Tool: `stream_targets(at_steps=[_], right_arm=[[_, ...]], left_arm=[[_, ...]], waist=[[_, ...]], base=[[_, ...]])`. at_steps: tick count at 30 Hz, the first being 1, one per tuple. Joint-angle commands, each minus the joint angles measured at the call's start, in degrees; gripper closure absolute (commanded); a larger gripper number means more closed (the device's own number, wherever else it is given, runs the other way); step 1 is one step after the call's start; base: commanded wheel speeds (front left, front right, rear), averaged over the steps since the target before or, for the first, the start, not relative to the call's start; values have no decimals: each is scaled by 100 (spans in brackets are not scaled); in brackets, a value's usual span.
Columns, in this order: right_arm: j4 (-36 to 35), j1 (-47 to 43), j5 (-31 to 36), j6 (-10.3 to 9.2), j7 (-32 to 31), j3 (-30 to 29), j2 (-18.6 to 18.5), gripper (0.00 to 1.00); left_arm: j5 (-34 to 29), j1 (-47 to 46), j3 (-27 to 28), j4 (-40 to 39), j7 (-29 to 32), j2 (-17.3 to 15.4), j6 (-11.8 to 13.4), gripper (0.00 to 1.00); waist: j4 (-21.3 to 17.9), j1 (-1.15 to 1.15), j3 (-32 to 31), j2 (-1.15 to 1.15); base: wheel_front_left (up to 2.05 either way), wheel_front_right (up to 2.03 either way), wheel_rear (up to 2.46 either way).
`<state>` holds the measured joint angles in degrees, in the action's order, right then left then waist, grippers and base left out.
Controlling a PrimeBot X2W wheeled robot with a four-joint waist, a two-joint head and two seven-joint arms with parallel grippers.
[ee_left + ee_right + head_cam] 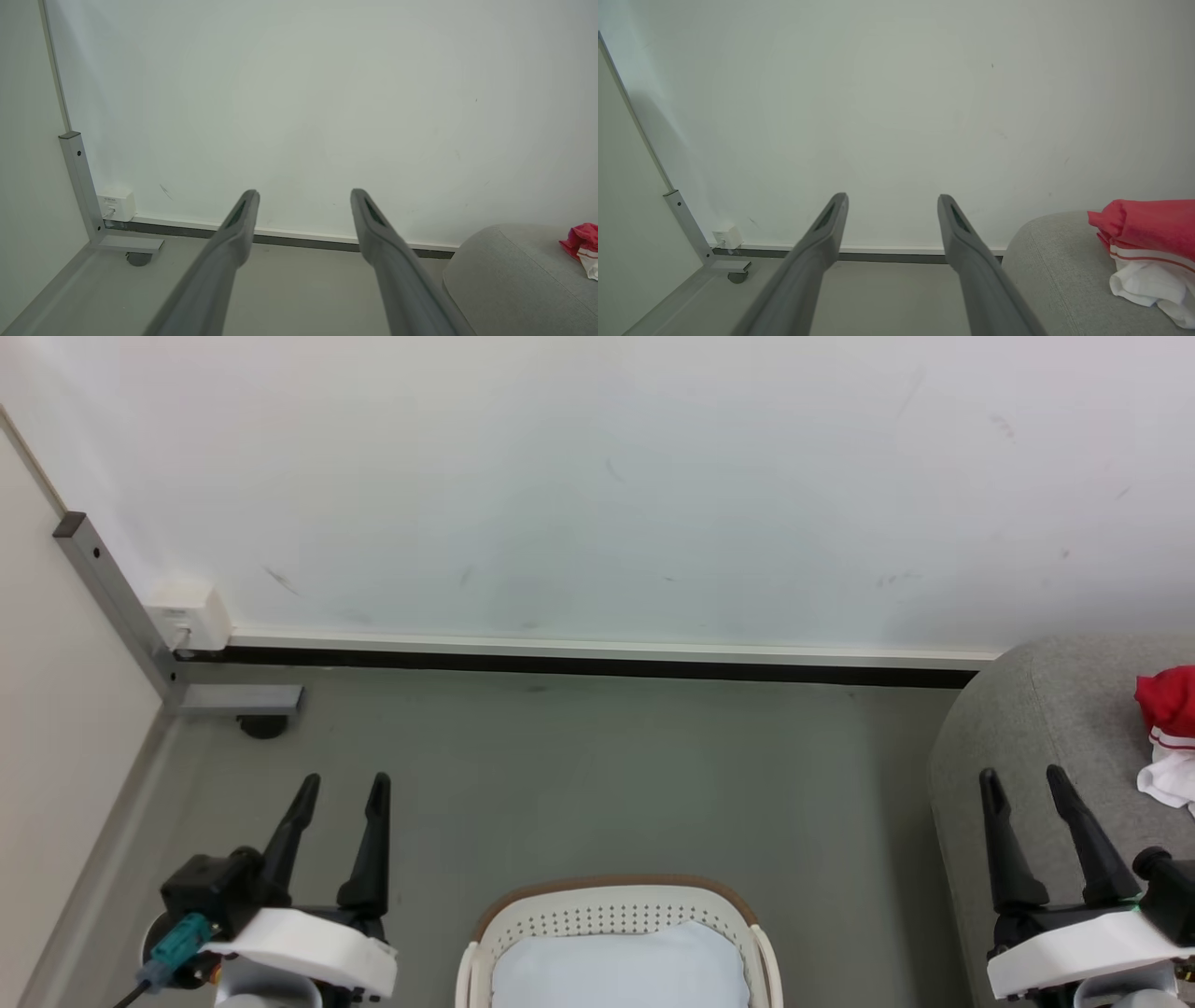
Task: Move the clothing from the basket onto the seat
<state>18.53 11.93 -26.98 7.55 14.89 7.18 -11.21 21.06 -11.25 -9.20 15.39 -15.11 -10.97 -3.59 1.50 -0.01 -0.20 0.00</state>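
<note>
Atop the seat [1036, 728], back from its rounded corner: red clothing [1167, 705], crumpled.
Judged soft, light, limp; pinch a raised fold. Basket [611, 887] holds a pale pad [607, 971]. Left gripper [345, 779] and right gripper [1020, 773] spread, empty.

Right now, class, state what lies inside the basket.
A pale bluish-white cloth pad lies inside the basket. Whatever is beneath the pad is covered.

The clothing [1167, 707] is bright red with white trim and thin stripes, the seat [1041, 728] light grey, the basket [607, 917] cream-white, dotted with small holes under a brown rim, its pad [621, 973] pale bluish-white, the floor [579, 775] grey.
</note>
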Motion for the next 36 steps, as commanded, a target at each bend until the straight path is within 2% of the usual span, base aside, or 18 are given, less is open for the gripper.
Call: stream_targets(at_steps=[1, 12, 23, 24, 28, 36], right_arm=[[-9, -92, 81, -13, 28, -8, 14, 0], [-209, -283, 358, -13, 31, 31, 298, 0], [-220, -280, 378, -13, 32, 45, 369, 0], [-219, -279, 380, -13, 32, 51, 373, 100], [-50, -308, 289, 1, -6, 55, 422, 100], [-97, -332, -467, 0, -241, -105, 466, 100]], left_arm=[[-148, 69, 72, 9, -5, 39, -46, 0], [-513, 62, 353, 103, -5, 252, -262, 0], [-631, 58, 537, 176, -5, 365, -351, 0], [-633, 57, 544, 179, -5, 369, -360, 100], [-561, 122, 504, 335, 22, 431, -345, 100], [279, 136, 652, 308, 285, 472, -350, 100]], waist=[[2, 1, 4, 0], [-3, 1, 30, 0], [-15, 1, 17, 0], [-14, 1, 14, 0], [-18, 1, 15, 0], [-26, 1, 16, 0]], base=[[0, 0, 0], [0, 0, 0], [0, 0, 0], [0, 0, 0], [0, 0, 0], [0, 0, 0]])
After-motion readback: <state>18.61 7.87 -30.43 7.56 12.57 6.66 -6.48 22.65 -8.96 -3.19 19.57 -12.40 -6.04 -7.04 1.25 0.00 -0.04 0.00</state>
